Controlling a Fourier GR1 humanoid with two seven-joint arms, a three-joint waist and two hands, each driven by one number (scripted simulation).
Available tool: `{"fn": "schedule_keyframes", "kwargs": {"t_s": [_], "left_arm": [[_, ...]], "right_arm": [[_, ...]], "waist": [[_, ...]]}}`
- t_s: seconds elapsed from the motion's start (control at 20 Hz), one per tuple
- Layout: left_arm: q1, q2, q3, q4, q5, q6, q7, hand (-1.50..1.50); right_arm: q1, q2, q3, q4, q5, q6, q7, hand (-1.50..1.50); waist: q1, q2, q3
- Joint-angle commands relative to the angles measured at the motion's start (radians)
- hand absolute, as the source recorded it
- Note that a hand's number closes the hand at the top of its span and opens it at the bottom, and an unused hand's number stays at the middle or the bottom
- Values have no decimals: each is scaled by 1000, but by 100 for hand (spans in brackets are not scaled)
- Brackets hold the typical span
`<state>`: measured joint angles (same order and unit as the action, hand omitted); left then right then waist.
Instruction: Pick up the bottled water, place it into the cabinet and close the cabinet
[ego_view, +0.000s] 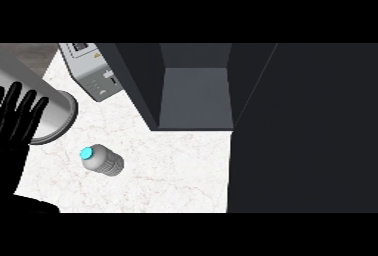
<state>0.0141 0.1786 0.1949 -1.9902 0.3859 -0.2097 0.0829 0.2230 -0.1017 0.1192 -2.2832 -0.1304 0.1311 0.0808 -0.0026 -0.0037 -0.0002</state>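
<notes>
Bottle (102, 160) standing on white marbled desk (170, 170), blue cap up, tilted a little in the steep downward look, clear ribbed body below the cap. Untouched, nothing round it. Cabinet (196, 85) up and to the right of bottle, dark grey, open toward the viewer, with its floor panel showing bare between two side walls. Door (303, 130) swung out, a broad dark slab right of bottle, running from the cabinet's right wall down to the lower edge. Toaster (94, 70) above bottle, silver, just beside the cabinet's left wall. Large grey cylinder (37, 107) up and to the left of bottle, standing on the desk's left side. Left robot hand (18, 125) left of bottle, at the left edge, black, fingers straight and spread wide, pointing up, partly over the cylinder, holding nothing, apart from bottle. Right robot hand nowhere in the head view.
</notes>
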Motion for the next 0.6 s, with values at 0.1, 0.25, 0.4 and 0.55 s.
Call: {"fn": "schedule_keyframes", "kwargs": {"t_s": [0.1, 0.25, 0.4, 0.55], "left_arm": [[-23, 83, 87, -64, 159, 12, 186, -150], [91, 36, 44, -155, 102, 32, 202, -150], [125, 70, 86, -120, 47, -13, 166, -150], [122, 72, 100, -35, 40, -37, 154, -150]], "right_arm": [[193, 6, 104, -177, -13, 38, 50, -150], [305, 4, 152, -279, 8, 58, 23, -150], [340, -12, 144, -279, -23, 83, -10, -150], [364, -12, 197, -340, 36, 50, 47, -150]], "waist": [[-5, 0, 0], [-6, -1, 1], [-6, 0, 1], [-8, 1, 0]]}}
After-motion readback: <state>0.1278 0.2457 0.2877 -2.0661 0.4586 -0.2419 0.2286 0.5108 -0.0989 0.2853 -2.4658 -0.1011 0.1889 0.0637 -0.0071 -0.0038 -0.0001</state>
